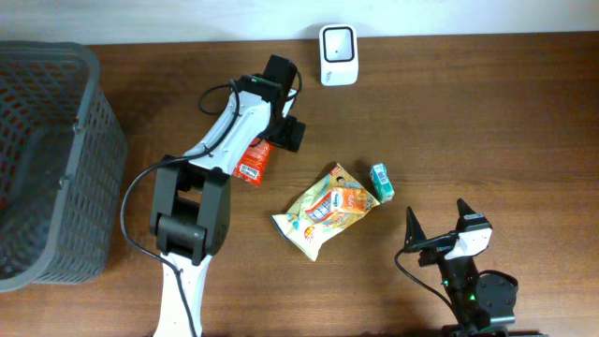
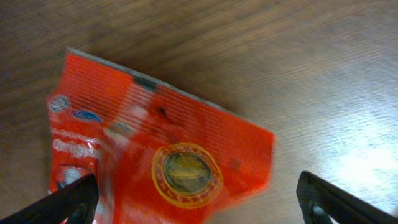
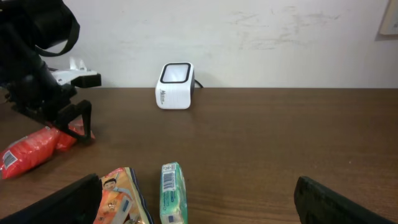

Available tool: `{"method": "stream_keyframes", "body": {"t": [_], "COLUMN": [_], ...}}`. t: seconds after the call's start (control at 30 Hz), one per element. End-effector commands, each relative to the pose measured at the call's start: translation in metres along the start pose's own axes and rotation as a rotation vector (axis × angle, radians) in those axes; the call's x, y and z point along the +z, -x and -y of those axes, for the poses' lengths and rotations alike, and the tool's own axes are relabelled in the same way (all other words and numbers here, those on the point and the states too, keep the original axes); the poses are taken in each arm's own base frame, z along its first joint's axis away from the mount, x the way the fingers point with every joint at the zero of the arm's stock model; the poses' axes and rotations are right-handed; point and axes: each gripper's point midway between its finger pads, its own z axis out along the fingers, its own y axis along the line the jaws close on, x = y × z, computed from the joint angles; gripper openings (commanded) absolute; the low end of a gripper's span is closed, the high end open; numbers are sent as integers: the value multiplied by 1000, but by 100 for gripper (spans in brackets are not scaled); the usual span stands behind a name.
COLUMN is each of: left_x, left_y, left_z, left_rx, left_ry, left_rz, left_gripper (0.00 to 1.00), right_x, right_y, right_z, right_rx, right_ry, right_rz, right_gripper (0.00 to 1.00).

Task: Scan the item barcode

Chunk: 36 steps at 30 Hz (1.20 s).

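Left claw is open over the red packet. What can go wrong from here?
1. The red packet lies flat on the table under the open left claw; a pinch on so thin a pouch may slip or scrape the wood.
2. It lies well short of the scanner, so a loose grip could drop it on the way.

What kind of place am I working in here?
Probably a mock shop checkout: a white barcode scanner, a grey shopping basket, and packaged snacks on the wooden table.
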Motion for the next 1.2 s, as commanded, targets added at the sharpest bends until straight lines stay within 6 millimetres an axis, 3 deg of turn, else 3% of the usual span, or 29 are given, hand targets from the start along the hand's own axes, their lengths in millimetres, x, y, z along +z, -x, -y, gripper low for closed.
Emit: {"method": "stream_keyframes", "body": {"t": [0.0,0.07,0.17,0.23,0.3,0.33,0.47,0.6,0.67,0.73,0.77,0.83,0.9,0.97,1.0,1.17], "left_x": [7,13,14,14,11,7,-24,-37,-57,-103,-126,-135,-118,-93,-80,-10], "left_y": [-8,-17,-20,-20,-19,-17,6,24,38,51,54,44,15,-4,-9,-24], "left_z": [-9,-13,-15,-12,-8,1,73,116,118,107,95,80,77,86,92,129], "left_rx": [61,65,67,62,-2,-6,12,86,98,87,71,51,40,-4,-14,6], "left_ry": [80,106,120,116,96,40,-343,-414,-391,-387,-376,-334,-307,-299,-297,-292], "left_rz": [-4,-29,-37,-36,-33,-31,33,127,168,200,205,157,22,-79,-106,-180], "left_gripper": [93,70,61,45,45,53,61,68,68,66,61,45,24,5,1,0], "right_x": [0,0,0,0,0,0,0,0,0,0,0,0,0,0,0,0], "right_y": [-3,-3,-3,-3,-3,-3,-3,-3,-3,-3,-3,-3,-3,-3,-3,-3], "right_z": [-2,-2,-2,-2,-2,-2,-2,-2,-2,-2,-2,-2,-2,-2,-2,-2], "right_rx": [-7,-7,-6,-7,-7,-6,-7,-6,-6,-7,-6,-6,-7,-6,-6,-6], "right_ry": [8,8,9,8,8,8,8,8,8,8,8,8,8,8,8,9], "right_rz": [-5,-5,-6,-5,-6,-6,-6,-6,-6,-6,-6,-6,-5,-6,-6,-6], "right_gripper": [98,98,98,98,98,98,98,98,98,98,98,98,98,98,98,98]}}
